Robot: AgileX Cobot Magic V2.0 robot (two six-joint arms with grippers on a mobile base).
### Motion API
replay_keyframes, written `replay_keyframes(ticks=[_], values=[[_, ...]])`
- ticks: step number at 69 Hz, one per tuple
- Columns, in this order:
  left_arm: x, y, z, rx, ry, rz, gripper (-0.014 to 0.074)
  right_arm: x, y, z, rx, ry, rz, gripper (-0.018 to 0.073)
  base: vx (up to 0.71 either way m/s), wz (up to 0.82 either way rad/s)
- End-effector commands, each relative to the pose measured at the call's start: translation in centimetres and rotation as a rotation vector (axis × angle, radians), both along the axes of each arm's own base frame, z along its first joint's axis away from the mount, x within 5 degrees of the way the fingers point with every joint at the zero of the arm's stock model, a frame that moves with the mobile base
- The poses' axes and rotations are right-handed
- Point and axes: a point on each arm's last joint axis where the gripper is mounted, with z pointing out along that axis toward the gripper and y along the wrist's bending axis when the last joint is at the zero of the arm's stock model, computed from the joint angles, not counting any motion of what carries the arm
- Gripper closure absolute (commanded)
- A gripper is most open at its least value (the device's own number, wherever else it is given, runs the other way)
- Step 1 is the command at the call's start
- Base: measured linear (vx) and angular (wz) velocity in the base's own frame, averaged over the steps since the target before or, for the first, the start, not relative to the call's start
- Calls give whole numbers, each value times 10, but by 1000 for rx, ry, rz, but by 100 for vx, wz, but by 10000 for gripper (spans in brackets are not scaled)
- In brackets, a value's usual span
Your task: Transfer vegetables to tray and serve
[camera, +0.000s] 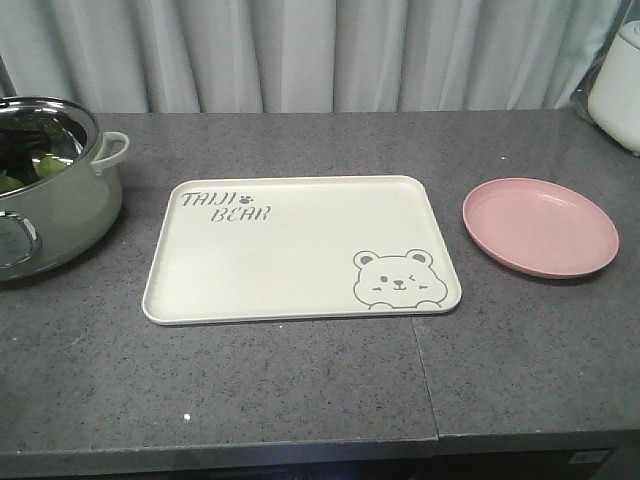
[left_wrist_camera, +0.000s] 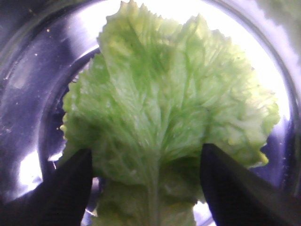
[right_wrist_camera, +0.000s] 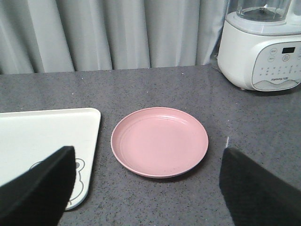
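Judging from how things lie, the task has barely started: the tray (camera: 290, 260) sits bare in the middle of the grey counter (camera: 300, 400), with nothing on its cream surface but the printed lettering and the bear.

The lettuce leaf (left_wrist_camera: 164, 117) is down inside the steel pot (camera: 60, 210) at the counter's left end, where the front view shows only a sliver of green past the rim. The left wrist view looks straight down on it: crinkly, bright green, its pale rib running toward the camera, lying against the shiny pot wall (left_wrist_camera: 28, 94).

The left gripper (left_wrist_camera: 146, 150) hangs over the leaf with its 2 dark fingers (left_wrist_camera: 70, 188) spread wide, 1 on each side of the stem end. They bracket the leaf without pinching it (whether either tip touches the leaf's edge I cannot tell).

The right gripper (right_wrist_camera: 148, 150) is also spread apart and holds nothing; between its 2 fingers show the pink plate (right_wrist_camera: 160, 141) and a corner of the tray. A white blender (right_wrist_camera: 258, 52) stands at the back right.

So 0 steps look finished. Left to do, as I read it:
- closing on the leaf near its rib
- lifting it clear of the pot rim
- laying it on the tray
- serving the tray
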Motion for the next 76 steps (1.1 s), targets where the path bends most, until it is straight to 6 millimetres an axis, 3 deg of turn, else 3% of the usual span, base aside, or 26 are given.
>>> replay_keyframes(ticks=[1,14,27,34,49,64,76], values=[[-3,-2,28,4,-94,2,114,2,0,16,-13,-93,9,-34,0,0],[1,-1,17,-2,-67,2,121,2,0,16,-10,-94,9,-34,0,0],[1,-1,10,-10,-32,0,195,2,1,16,-5,-96,9,-34,0,0],[1,-1,10,-10,-30,-1,294,2,1,16,-2,-96,8,-34,0,0],[1,-1,10,-11,-31,-2,605,2,1,16,1,-96,9,-34,0,0],[1,-5,19,-49,-77,-7,605,2,1,16,1,-96,9,-34,0,0],[-8,-7,49,-30,-171,-4,605,2,1,16,-4,-100,10,-34,0,0]])
